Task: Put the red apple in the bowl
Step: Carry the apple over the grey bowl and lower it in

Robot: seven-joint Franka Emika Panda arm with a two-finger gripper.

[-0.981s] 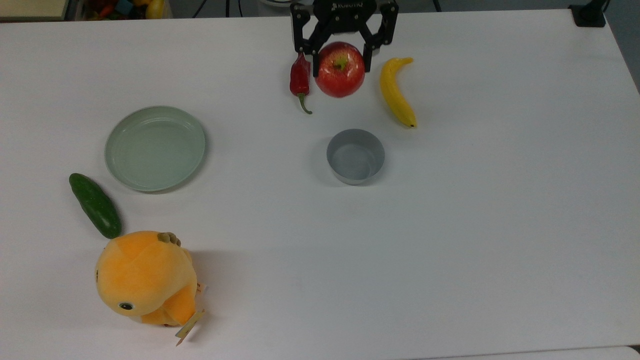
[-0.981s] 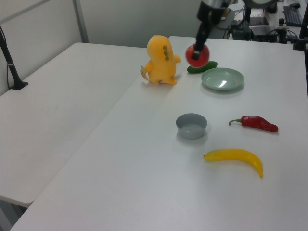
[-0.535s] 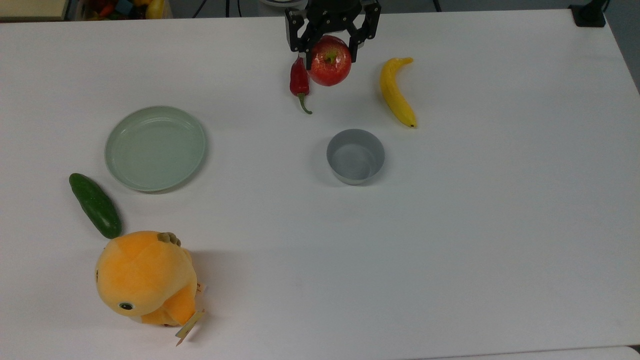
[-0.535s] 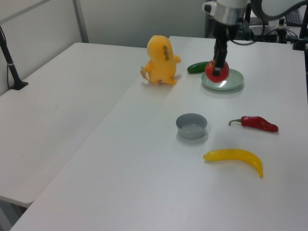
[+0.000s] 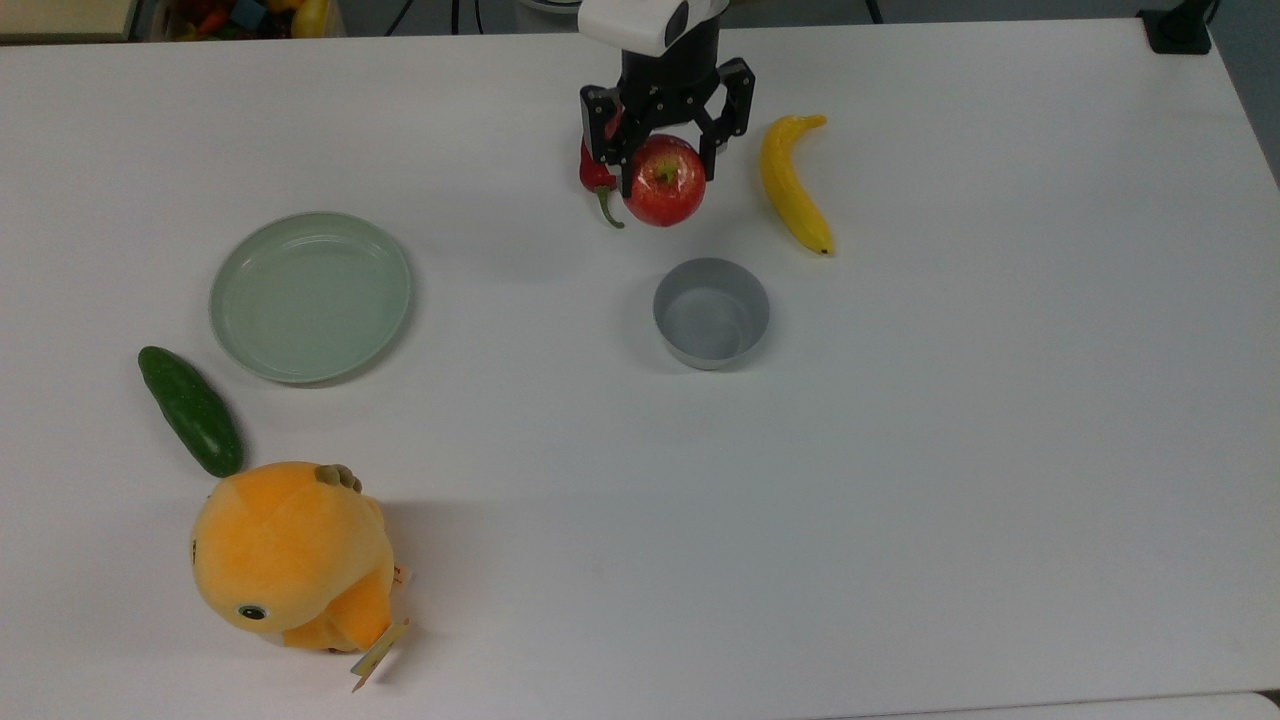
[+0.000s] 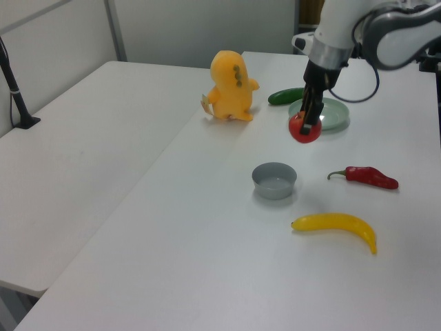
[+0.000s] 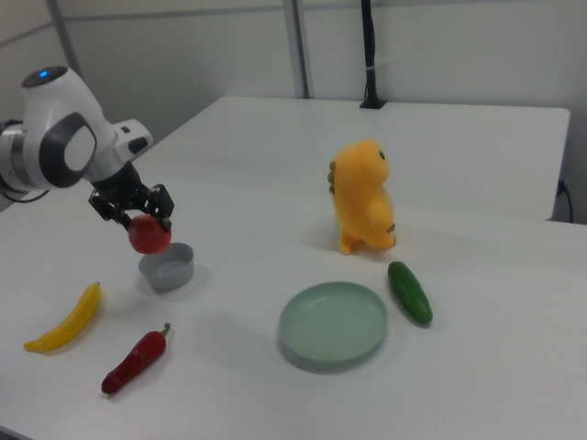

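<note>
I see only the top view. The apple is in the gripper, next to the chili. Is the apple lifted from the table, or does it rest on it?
Observer: Lifted. In the left view the apple hangs in the gripper, clear of the table.
Operator: Is it higher than the rim of the bowl?
Observer: Yes. In the left view its underside is above the rim.
Operator: Does it touch the chili?
Observer: No. In the left view the chili lies whole on the table, well apart from the apple.
</note>
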